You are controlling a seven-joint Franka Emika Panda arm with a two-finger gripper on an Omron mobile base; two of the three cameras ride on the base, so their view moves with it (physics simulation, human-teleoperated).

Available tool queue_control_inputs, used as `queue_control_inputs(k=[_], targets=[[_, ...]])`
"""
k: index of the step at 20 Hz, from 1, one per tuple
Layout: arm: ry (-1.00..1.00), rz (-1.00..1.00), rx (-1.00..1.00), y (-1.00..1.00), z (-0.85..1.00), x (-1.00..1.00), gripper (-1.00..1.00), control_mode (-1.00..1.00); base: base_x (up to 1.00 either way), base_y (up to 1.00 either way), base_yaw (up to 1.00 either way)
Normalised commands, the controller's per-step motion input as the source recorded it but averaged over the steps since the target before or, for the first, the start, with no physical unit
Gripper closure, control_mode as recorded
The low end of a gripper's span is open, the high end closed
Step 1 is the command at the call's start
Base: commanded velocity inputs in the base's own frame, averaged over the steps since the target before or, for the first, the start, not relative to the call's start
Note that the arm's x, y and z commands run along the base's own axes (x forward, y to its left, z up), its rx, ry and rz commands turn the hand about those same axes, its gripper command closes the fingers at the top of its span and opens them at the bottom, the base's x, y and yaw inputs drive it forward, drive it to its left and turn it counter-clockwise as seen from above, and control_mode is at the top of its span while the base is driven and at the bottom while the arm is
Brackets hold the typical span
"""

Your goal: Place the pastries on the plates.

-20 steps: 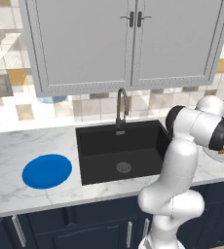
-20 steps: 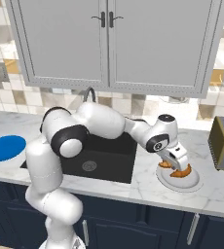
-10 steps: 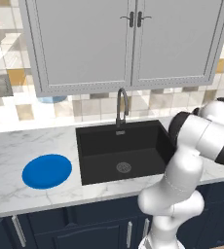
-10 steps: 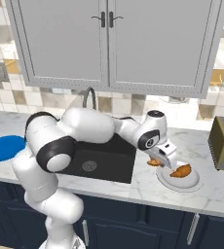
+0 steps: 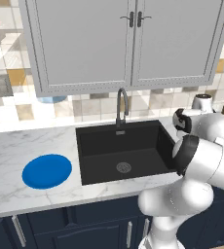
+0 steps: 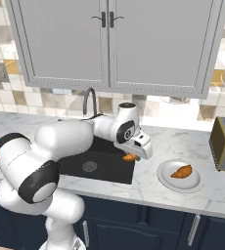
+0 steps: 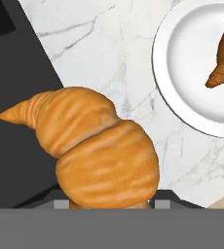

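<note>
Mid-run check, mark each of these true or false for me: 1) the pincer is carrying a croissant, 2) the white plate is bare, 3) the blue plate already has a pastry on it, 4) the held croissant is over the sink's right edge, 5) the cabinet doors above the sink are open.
1) True: the pincer is shut on a croissant.
2) False: the white plate holds a second pastry.
3) False: the blue plate has nothing on it.
4) True: it hangs by the right edge of the sink, short of the white plate.
5) False: the cabinet doors are closed.
</note>
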Motion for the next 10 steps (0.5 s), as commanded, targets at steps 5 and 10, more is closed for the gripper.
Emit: queue_control_inputs(k=[5,10], targets=[[0.04,0.21,0.0,1.0,0.02,-0.03,1.0,-1.0,0.0,0.0,0.0],[0.05,0.25,0.0,1.0,0.0,0.0,1.0,-1.0,0.0,0.0,0.0]])
